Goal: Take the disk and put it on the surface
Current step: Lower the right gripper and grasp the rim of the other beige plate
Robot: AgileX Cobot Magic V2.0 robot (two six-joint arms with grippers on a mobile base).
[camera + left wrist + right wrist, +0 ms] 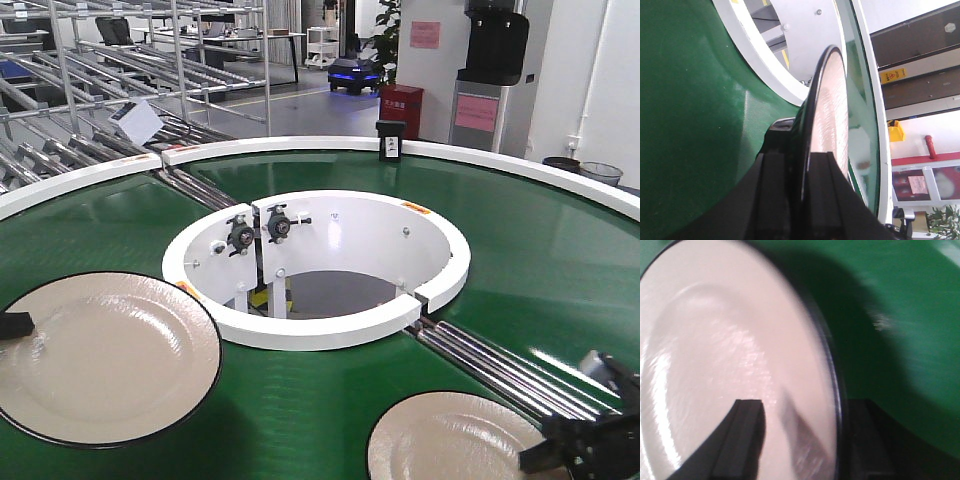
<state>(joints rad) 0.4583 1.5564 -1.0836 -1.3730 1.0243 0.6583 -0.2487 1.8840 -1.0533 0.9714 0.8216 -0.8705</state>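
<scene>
**Straddling two rims at the green belt**

Both cream, black-edged disks are at the green conveyor belt [330,400], one on each side of the belt's white inner ring [320,335]. The left disk [105,355] sits whole in the front view, held tilted above the belt. The right disk [450,440] is cut off by the bottom edge of that view, just beside the steel rollers [490,365] that cross the belt.

The left fingers [772,190] meet the left disk at its outer left edge. In the left wrist view the black rim [807,150] runs straight down between them, one finger under the disk and the other against its cream face, and they appear clamped on it (no clear gap shows on either side).

The right fingers [742,440] stand apart around the near edge of the right disk. One hangs over the cream face, the other [875,440] sits outside the rim over the belt, with plain space only between the first and the rim. That wrist view is blurred, so I cannot tell whether either finger touches the disk.

A small black box [390,140] stands on the belt's white outer rim [520,165] at the far side.
</scene>
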